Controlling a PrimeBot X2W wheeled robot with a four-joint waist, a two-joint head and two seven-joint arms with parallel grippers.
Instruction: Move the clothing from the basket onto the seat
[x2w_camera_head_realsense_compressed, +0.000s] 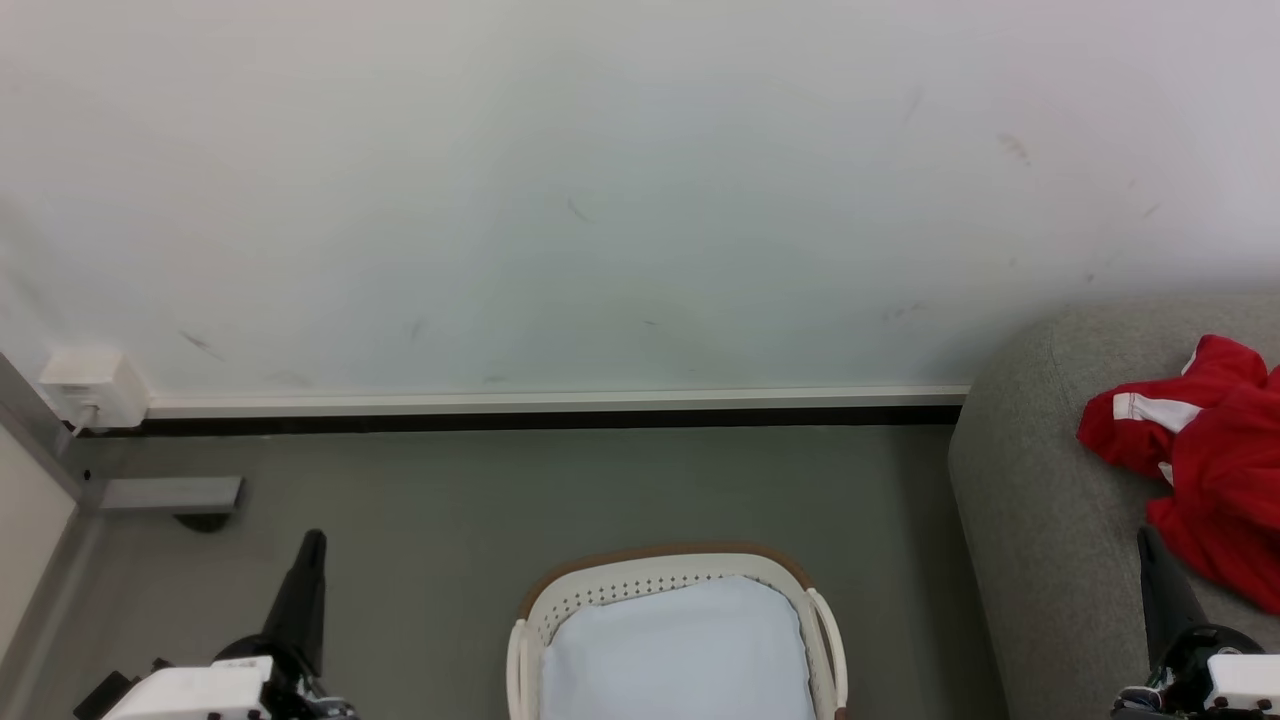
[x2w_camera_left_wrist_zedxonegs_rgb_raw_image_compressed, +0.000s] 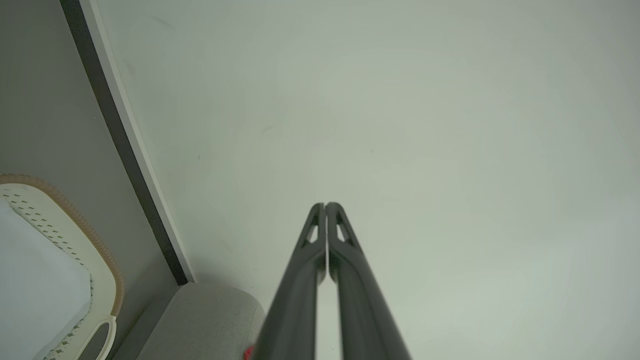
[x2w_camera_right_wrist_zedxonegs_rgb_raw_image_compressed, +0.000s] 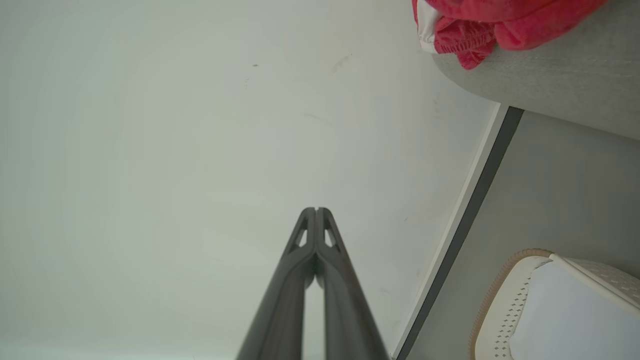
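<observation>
Overhead, red clothing (x2w_camera_head_realsense_compressed: 1215, 460) atop grey seat (x2w_camera_head_realsense_compressed: 1040, 520)

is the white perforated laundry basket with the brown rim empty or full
Empty, in the part shown: the white perforated basket holds just pale blue-white lining; the red garments lie on the grey sofa.
</observation>
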